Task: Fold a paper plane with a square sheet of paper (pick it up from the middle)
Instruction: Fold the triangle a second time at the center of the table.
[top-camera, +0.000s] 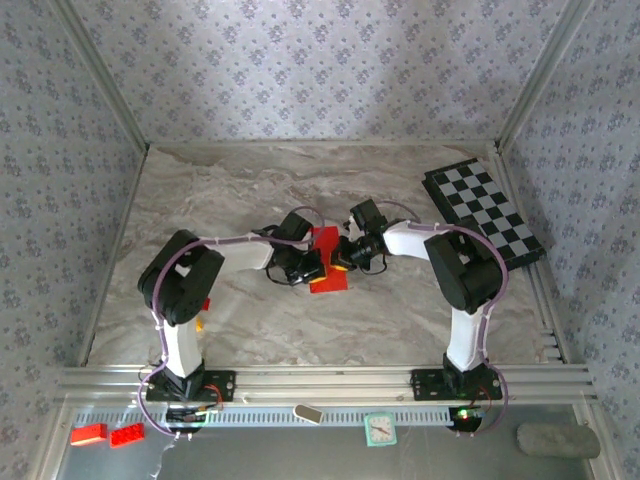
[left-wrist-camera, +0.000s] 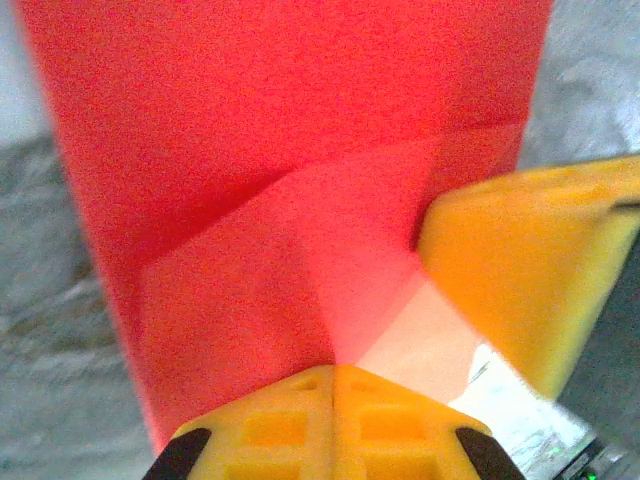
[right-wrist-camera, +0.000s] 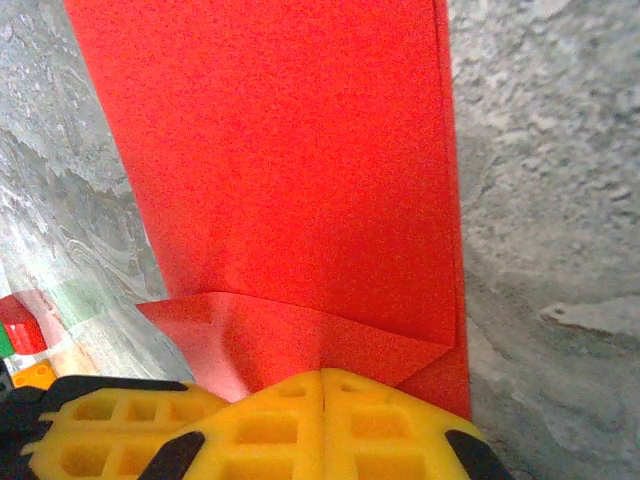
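The paper (top-camera: 324, 242) was at the middle of the tabletop (top-camera: 240, 190), caught between the two grippers, which met over it from left and right. From above only two red patches of it showed. The gripper bodies hid the rest, so its full outline could not be made out, nor whether it touched the tabletop. In the left wrist view it ran out of frame at the top, with slanting creases and a paler folded layer near the fingers. In the right wrist view a tall flat panel rose above a folded flap, its top also cut off.

The left gripper (left-wrist-camera: 333, 372) was clenched on the paper, its yellow fingers pressed together with no gap. The right gripper (right-wrist-camera: 323, 376) was clamped on the paper the same way. One of its fingers showed at the right of the left wrist view, against the sheet.

Bare marble lay open on every side of the paper. A checkered board (top-camera: 485, 212) lay well apart at the far right, along the tabletop's edge. Papered walls (top-camera: 300, 70) closed the left, far and right sides. Two red bricks (top-camera: 104, 434) sat on the near ledge at the left, beyond the rail. A blurred red block (right-wrist-camera: 18, 325) was cut off at the left edge of the right wrist view.
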